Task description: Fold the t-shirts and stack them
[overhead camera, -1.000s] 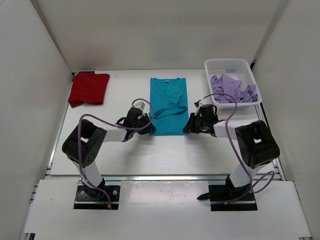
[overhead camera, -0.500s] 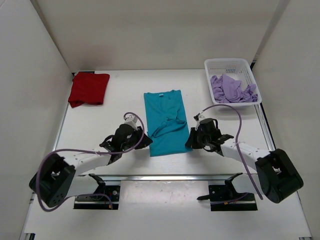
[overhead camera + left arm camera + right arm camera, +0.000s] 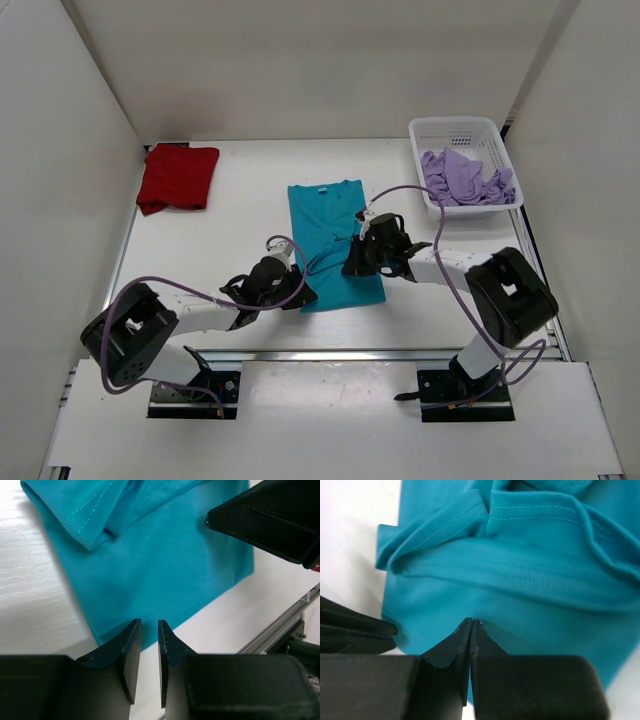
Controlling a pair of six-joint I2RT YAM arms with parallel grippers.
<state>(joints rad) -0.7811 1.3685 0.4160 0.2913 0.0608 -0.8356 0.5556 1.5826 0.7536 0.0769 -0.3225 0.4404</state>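
The teal-blue shirt [image 3: 335, 245] lies lengthwise mid-table, partly folded, with a sleeve bunched on top. My left gripper [image 3: 300, 297] is at its near-left corner. In the left wrist view [image 3: 149, 624] its jaws stand a narrow gap apart at the cloth's edge [image 3: 165, 570], with nothing between them. My right gripper [image 3: 352, 262] is low over the shirt's right side. In the right wrist view [image 3: 471, 621] its jaws are pressed together over the teal cloth [image 3: 530, 580], and no cloth shows between them. The deep red shirt [image 3: 178, 177] lies folded at the far left. The lavender shirt [image 3: 465, 178] is crumpled in the basket.
The white mesh basket [image 3: 455, 130] stands at the far right corner. White walls close in the table on the left, back and right. The table's near edge and a metal rail [image 3: 280, 625] run just below the shirt. The right gripper's dark body shows in the left wrist view [image 3: 270, 520].
Both grippers first moved toward the near edge, and the teal shirt came with them. Then the right gripper moved left over the shirt and the left gripper moved nearer the near edge, at its near-left corner.
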